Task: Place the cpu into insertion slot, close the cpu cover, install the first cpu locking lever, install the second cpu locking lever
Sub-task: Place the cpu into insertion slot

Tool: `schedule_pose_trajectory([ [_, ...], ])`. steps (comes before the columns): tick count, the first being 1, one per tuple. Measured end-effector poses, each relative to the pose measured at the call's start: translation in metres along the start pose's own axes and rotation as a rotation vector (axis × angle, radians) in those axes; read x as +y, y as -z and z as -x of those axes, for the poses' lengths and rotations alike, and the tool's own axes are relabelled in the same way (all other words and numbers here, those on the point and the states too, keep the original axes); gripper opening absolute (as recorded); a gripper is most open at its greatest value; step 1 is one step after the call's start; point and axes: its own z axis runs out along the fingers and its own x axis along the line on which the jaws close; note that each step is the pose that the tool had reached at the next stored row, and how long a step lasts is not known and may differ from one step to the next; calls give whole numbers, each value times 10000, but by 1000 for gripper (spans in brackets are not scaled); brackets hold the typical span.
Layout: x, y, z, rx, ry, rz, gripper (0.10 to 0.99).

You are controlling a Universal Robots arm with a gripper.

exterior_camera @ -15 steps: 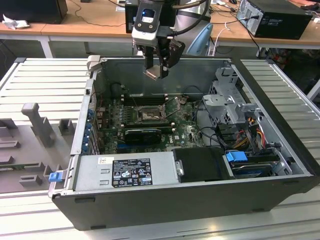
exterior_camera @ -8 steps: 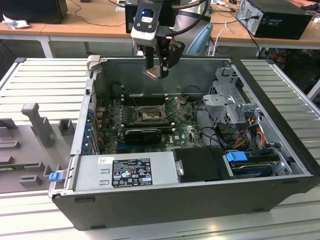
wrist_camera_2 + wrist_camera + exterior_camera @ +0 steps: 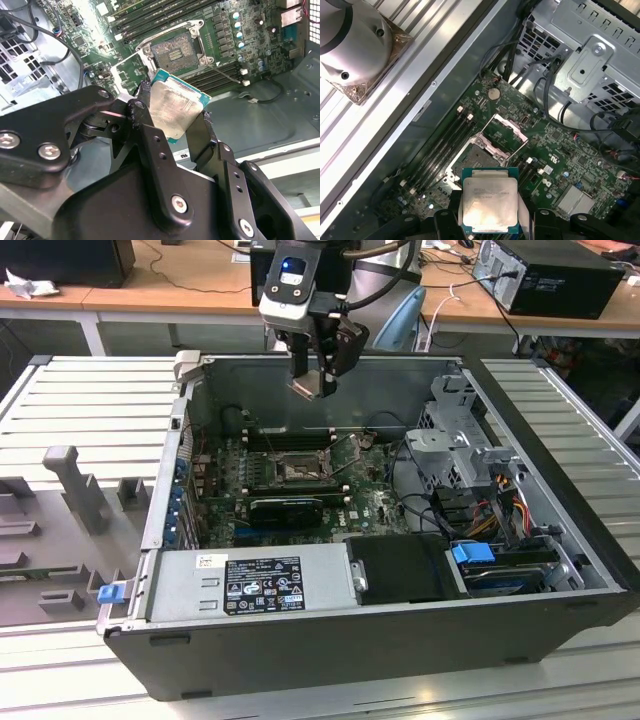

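Grey ribbed table (image 3: 70,390) holds an open computer case (image 3: 520,440). Over its inside hangs the claw (image 3: 318,385). Its fingers (image 3: 145,130) pinch two sides of the cpu (image 3: 175,107) and hide those edges. Far below, the insertion slot (image 3: 297,470) lies bare, with the cpu cover (image 3: 512,126) tipped up beside it. The arm's top is cut off in the exterior view.
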Motion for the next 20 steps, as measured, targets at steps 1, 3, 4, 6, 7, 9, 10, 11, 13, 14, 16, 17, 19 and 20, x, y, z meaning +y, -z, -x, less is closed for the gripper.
schedule_pose_trajectory([
  [1, 0, 0, 0, -2, -29, 1, 529],
  [3, 0, 0, 0, -8, -86, 2, 529],
  [4, 0, 0, 0, -9, -108, 2, 529],
  [6, 0, 0, 0, -16, -181, 4, 529],
  [7, 0, 0, 0, -17, -201, 4, 529],
  [9, 0, 0, 0, -24, -279, 6, 529],
  [10, 0, 0, 0, -28, -318, 7, 529],
  [11, 0, 0, 0, -32, -369, 7, 529],
  [13, 0, 0, 0, -38, -434, 9, 529],
  [14, 0, 0, 0, -42, -468, 10, 529],
  [16, 0, 0, 0, -46, -527, 11, 529],
  [17, 0, -1, 0, -49, -558, 11, 529],
  [19, 0, 0, 0, -59, -663, 13, 529],
  [20, 0, -1, 0, -62, -701, 15, 529],
])
